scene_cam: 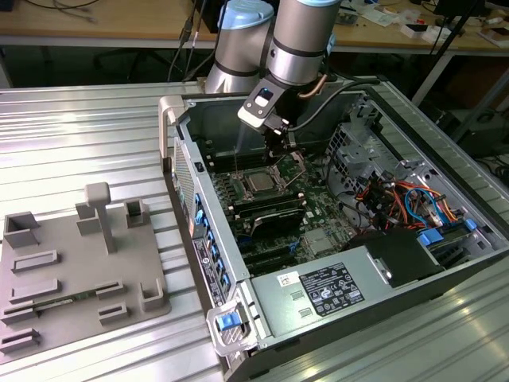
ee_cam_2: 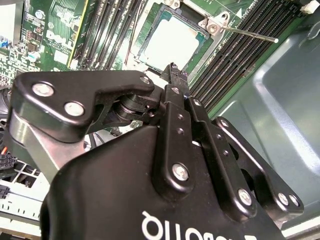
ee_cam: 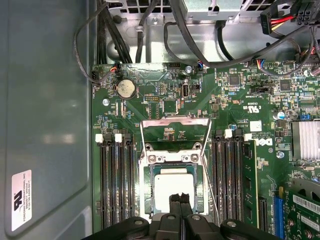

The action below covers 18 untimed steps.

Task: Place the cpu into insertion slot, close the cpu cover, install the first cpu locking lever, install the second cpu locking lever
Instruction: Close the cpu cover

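The gripper (ee_cam: 180,198), fingers pinched together on nothing, is hovering over the cpu (ee_cam: 172,187), which is sitting in the insertion slot (ee_cam: 149,190); the cpu cover (ee_cam: 175,121) is standing open.

This is a robotics lab or electronics workshop. An open computer case (scene_cam: 208,263) lies on its side on a ridged aluminium table (scene_cam: 79,135), and a robot arm (scene_cam: 298,40) reaches down into it. Beside the case, on the exterior view's left, sits a grey fixture plate (scene_cam: 71,270) with moulded holders. Behind the case run wooden workbenches (scene_cam: 95,30) strewn with cables (scene_cam: 75,12) and small parts.
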### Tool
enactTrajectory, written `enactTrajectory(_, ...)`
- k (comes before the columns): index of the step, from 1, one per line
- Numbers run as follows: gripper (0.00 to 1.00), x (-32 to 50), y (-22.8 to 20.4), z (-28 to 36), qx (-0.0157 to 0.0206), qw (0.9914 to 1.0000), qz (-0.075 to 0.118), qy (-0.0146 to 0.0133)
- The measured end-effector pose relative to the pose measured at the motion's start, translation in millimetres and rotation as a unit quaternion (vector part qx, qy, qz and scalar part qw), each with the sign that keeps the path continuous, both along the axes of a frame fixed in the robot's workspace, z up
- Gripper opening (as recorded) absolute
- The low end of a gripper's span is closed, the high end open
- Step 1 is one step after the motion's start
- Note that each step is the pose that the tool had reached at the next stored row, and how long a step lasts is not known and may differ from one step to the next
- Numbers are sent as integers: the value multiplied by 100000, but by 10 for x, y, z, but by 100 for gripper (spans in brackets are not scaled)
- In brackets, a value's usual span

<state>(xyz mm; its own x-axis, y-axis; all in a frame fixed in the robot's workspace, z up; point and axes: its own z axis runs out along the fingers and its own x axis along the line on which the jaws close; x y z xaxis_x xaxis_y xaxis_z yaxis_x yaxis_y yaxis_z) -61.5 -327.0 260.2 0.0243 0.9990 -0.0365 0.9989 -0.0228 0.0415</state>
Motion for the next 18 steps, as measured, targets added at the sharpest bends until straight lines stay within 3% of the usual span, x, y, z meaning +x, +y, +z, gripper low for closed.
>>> enactTrajectory(18, 11, 55, 0, -5, 1, 100000, 1, 35)
